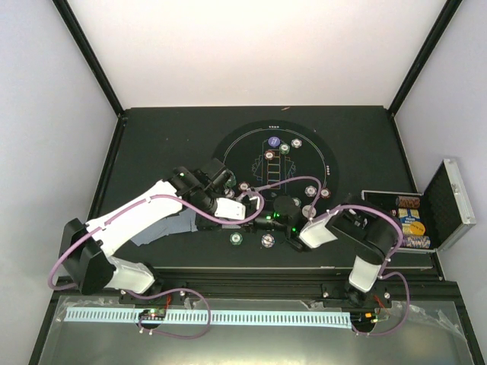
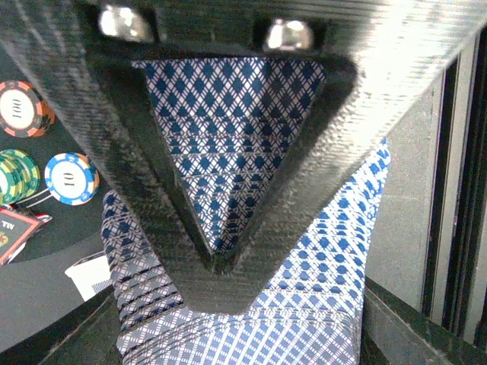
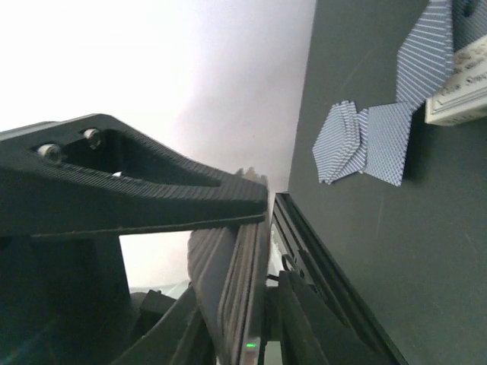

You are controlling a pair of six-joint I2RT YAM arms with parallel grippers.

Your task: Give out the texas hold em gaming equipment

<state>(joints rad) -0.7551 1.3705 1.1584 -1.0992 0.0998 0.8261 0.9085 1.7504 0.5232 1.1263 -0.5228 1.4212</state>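
Observation:
My right gripper (image 1: pixel 284 221) is closing on a deck of grey-blue-backed cards (image 3: pixel 232 281), seen edge-on between its fingers (image 3: pixel 152 190) in the right wrist view. My left gripper (image 1: pixel 262 219) meets it at the table's middle. Its jaws are part open, with the same deck held between them. Loose cards lie on the mat at the left (image 1: pixel 163 228) and show in the right wrist view (image 3: pixel 358 141). Chips (image 1: pixel 237 239) (image 1: pixel 268 240) lie near the grippers. A red-brown chip (image 2: pixel 23 109), green chips (image 2: pixel 17 175) and a blue-white chip (image 2: pixel 71 178) lie left of the fingers.
The open silver case (image 1: pixel 449 205) stands at the right edge with chip rows (image 1: pixel 411 222) inside. More chips (image 1: pixel 295 142) and a blue button (image 1: pixel 274 141) sit on the printed circle at the back. A red marker (image 2: pixel 14 228) lies by the chips. The black rail (image 1: pixel 251 270) runs along the near edge.

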